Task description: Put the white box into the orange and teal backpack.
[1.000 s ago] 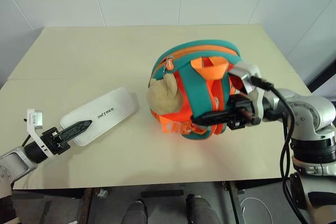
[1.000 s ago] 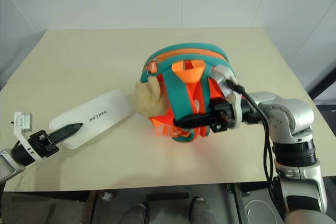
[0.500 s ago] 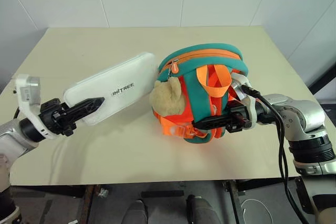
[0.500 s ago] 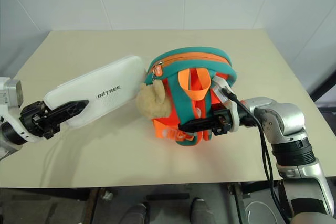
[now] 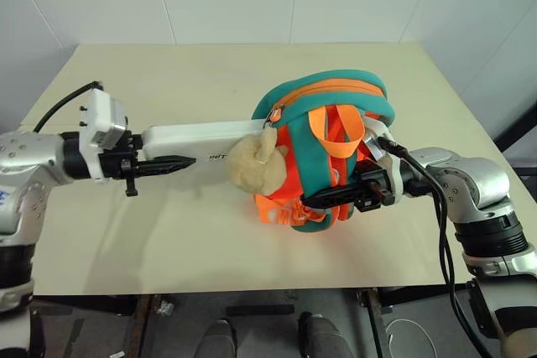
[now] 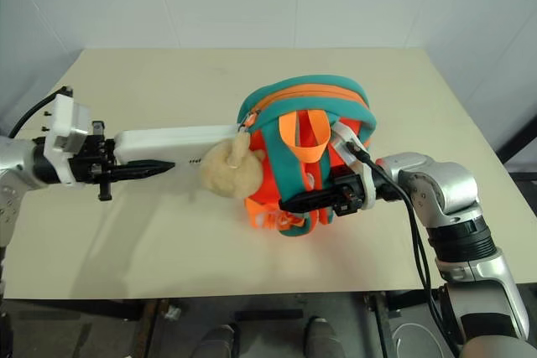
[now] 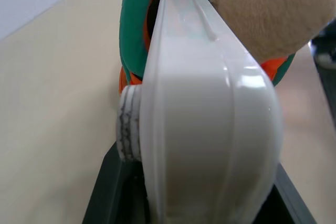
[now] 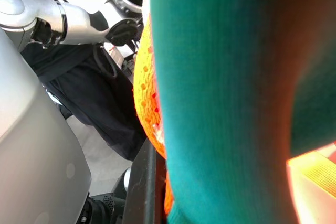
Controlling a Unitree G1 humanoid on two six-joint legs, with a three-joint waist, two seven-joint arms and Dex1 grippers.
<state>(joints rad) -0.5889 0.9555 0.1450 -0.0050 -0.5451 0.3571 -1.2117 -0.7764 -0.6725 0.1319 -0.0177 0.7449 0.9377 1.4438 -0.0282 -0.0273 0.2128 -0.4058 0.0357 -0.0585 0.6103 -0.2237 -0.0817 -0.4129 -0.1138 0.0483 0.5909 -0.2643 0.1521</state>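
The white box [image 5: 201, 133] hangs above the table, turned on its long edge, with my left gripper [image 5: 180, 157] shut on its near end. Its far end reaches the teal rim of the orange and teal backpack [image 5: 336, 98], just behind the beige plush charm [image 5: 252, 161]; whether it is inside I cannot tell. In the left wrist view the box [image 7: 205, 129] runs straight toward the backpack [image 7: 136, 35]. My right gripper [image 5: 323, 199] is shut on a teal strap [image 8: 226, 103] at the backpack's near side, holding the bag upright.
The beige table [image 5: 168, 241] stretches wide around the bag, with bare room at the left and back. White walls stand behind it. A black cable [image 5: 445, 232] trails from my right arm.
My left gripper has lifted the box off the table, rolled it from flat onto its edge and carried it right to the backpack. The right gripper has kept its hold.
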